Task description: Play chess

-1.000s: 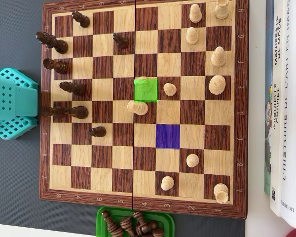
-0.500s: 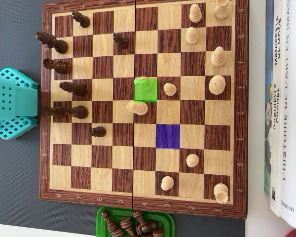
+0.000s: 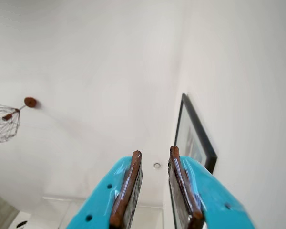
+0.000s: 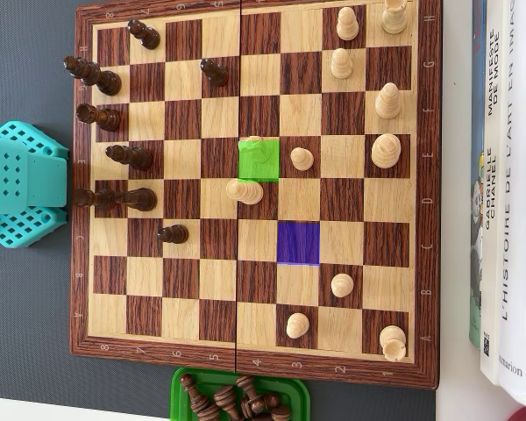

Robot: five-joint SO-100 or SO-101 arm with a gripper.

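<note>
The wooden chessboard (image 4: 254, 358) fills the overhead view. Dark pieces (image 4: 130, 157) stand along its left side and light pieces (image 4: 386, 151) along its right. One square is tinted green (image 4: 259, 161), and a light piece (image 4: 244, 190) sits just below it. Another square is tinted purple (image 4: 298, 242). In the wrist view my gripper (image 3: 155, 151) points up at a white ceiling. Its teal fingers (image 3: 128, 186) stand slightly apart, nearly shut, with nothing between them. Only the arm's teal body (image 4: 17, 184) shows in the overhead view, left of the board.
A green tray (image 4: 186, 382) holding several dark pieces sits at the board's bottom edge. Books (image 4: 507, 193) lie along the right edge. A dark mat (image 4: 26, 316) lies under the board. A framed picture (image 3: 195, 136) and a wire lamp (image 3: 2, 123) show in the wrist view.
</note>
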